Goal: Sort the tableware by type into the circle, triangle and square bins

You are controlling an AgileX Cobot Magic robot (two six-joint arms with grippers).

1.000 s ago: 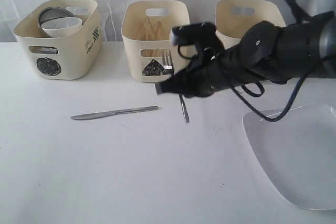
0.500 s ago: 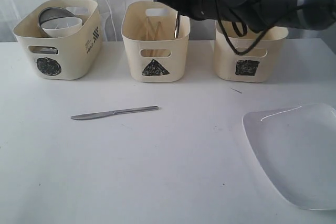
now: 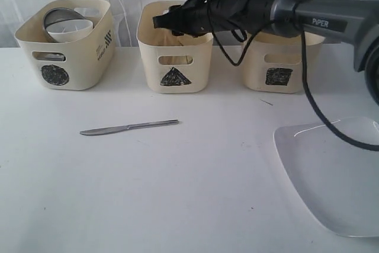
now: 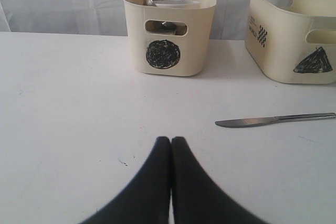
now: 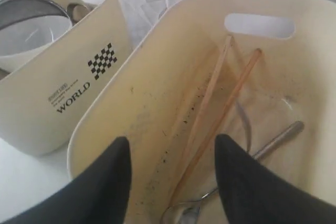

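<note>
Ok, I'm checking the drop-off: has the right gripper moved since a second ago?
Yes. The right gripper rose from low in front of the triangle bin to above its opening.

White "PiPER" stands on the right arm point(image 3: 329, 22), behind its jaws. "WORLD", under a checkered patch, is printed on the side of the circle bin point(image 5: 47, 119), beside those jaws. Black signs mark the triangle bin point(image 3: 201, 69) and the square bin point(image 3: 299, 72).

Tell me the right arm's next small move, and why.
Probably lift the right gripper clear of the triangle bin and swing it toward the knife. Its jaws stand open and empty over the bin, where chopsticks and steel cutlery already lie, while the knife lies alone on the table.
</note>
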